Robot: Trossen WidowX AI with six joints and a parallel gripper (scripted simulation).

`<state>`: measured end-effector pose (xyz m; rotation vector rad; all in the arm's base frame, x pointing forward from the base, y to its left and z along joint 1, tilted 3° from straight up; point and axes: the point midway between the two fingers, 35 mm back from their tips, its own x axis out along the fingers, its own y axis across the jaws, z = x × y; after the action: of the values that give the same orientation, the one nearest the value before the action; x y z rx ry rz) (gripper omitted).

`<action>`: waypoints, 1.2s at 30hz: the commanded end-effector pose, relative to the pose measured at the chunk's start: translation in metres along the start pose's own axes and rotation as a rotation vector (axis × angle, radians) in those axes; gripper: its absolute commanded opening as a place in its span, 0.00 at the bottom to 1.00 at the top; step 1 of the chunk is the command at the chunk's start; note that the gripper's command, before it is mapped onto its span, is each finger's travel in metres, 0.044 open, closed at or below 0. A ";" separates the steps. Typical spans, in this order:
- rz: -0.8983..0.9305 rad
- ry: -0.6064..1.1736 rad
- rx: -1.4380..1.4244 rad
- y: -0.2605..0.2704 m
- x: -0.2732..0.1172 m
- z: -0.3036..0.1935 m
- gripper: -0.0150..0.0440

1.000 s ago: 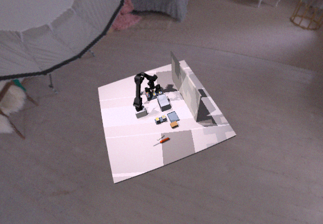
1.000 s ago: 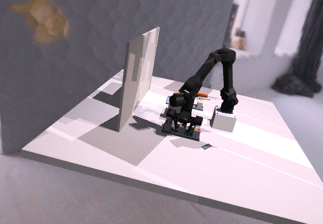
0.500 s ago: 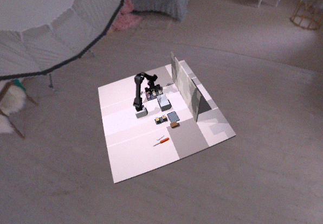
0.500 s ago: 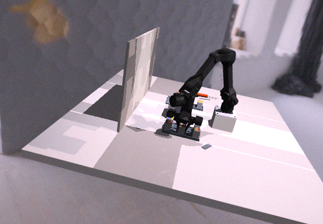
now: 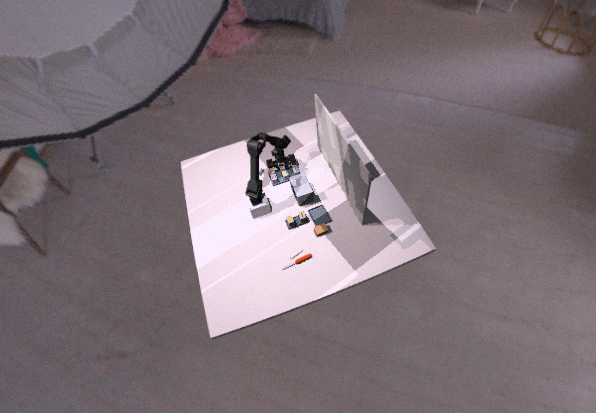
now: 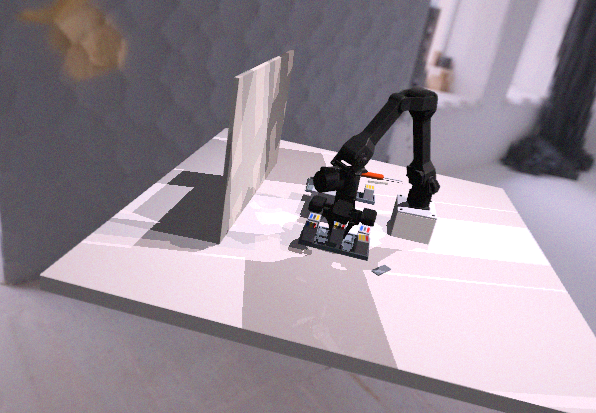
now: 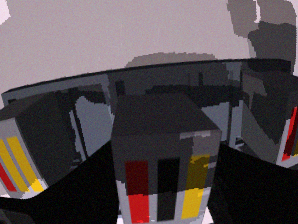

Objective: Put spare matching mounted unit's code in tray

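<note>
The gripper [image 5: 282, 166] [image 6: 340, 230] [image 7: 166, 150] points down over the dark spare rack [image 6: 334, 251] [image 7: 150, 75] and is shut on the middle back spare [image 7: 167, 145]. That dark block carries red, black and yellow bars and stands between its neighbours, low at the rack. Whether it touches the rack cannot be told. A left spare [image 7: 17, 155] shows red and yellow bars; a right spare [image 7: 270, 110] is partly cut off. A flat dark tray [image 5: 320, 215] lies beyond the grey box. Which unit is the mounted one cannot be told; no printed back is readable.
A tall panel [image 5: 345, 165] [image 6: 255, 150] stands beside the work area. A grey box [image 5: 302, 189] stands between rack and tray. Two yellow-marked units sit on a small base [image 5: 298, 223]. An orange block [image 5: 321, 229] and a screwdriver [image 5: 304, 259] [image 6: 372, 175] lie farther off.
</note>
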<state>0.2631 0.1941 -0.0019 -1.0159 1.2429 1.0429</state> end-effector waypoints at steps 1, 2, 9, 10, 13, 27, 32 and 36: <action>-0.019 -0.013 0.000 -0.004 -0.034 0.003 0.25; -0.019 -0.012 0.000 -0.003 -0.042 0.003 0.25; -0.020 -0.011 0.000 -0.001 -0.062 0.001 0.25; -0.020 -0.011 0.000 -0.001 -0.062 0.001 0.25; -0.020 -0.011 0.000 -0.001 -0.062 0.001 0.25; -0.019 -0.011 0.000 0.000 -0.126 -0.001 0.25; -0.020 -0.011 0.000 0.001 -0.136 -0.003 0.25; -0.020 -0.010 0.000 -0.006 -0.136 -0.007 0.25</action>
<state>0.2568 0.1845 0.1286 -1.0171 1.2244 1.0365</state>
